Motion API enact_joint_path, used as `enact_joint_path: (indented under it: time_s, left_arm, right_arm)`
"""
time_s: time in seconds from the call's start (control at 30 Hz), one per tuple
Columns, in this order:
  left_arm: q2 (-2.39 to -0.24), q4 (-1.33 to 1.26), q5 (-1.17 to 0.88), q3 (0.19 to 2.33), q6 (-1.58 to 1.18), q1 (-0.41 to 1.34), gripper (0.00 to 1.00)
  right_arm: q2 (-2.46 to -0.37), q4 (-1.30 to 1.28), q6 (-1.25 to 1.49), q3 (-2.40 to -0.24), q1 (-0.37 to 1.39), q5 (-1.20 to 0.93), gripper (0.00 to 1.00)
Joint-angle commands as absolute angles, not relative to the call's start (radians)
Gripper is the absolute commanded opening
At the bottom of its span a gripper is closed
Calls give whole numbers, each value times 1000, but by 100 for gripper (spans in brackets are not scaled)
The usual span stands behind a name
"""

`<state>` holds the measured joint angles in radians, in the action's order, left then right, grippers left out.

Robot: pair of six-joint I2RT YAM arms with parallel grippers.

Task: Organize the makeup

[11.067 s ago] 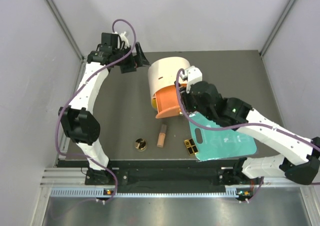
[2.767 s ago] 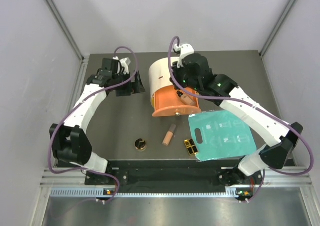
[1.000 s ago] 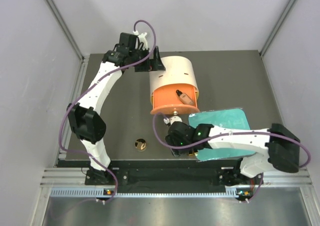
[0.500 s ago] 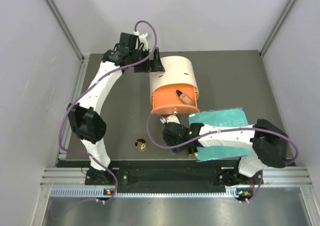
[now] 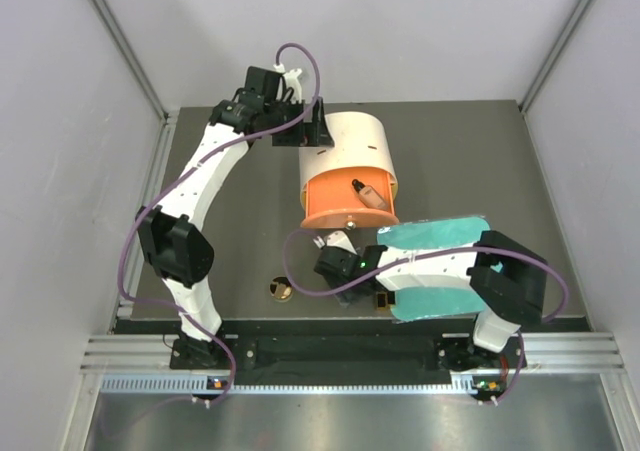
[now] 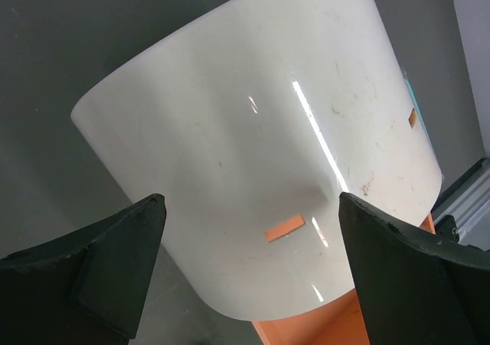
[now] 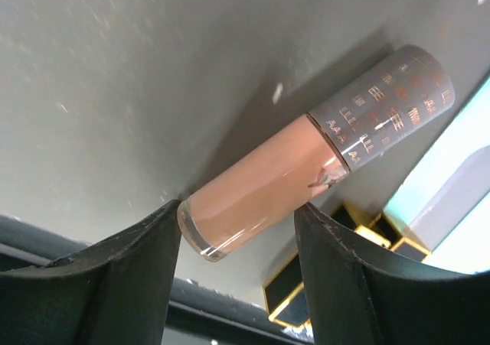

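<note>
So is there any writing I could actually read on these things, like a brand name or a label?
"AAA", "LLL", "EE": repeated gold letters in rows on the grey cap of the peach tube. They form a pattern, and no whole word or brand can be read.
Cream box: only small orange marks, no text.
Teal board: no print can be read from above.
</note>
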<state>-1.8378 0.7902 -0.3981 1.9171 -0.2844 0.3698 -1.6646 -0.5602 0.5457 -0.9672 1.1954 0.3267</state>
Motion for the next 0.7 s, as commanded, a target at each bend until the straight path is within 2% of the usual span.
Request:
enact_joint_path:
  time_s: [0.0, 0.43, 0.53, 0.57, 0.67]
  left_arm:
    - [-1833, 802, -384, 1953, -267, 379, 99]
    - [-1842, 804, -379, 1954, -268, 382, 99]
    - [-1848, 805, -380, 1954, -267, 382, 99]
    - [-1851, 805, -380, 1954, -268, 380, 99]
    - [-1853, 805, -379, 1953, -268, 383, 99]
  right_arm:
    - [-1721, -537, 526, -1011, 1201, 370, 60]
    - [-1729, -531, 483, -1020, 1203, 370, 62]
    - [-1706, -509, 483, -1005, 1203, 361, 66]
    - [-1700, -506, 480, -999, 1201, 357, 73]
    - [-1712, -505, 476, -1006, 1204, 347, 79]
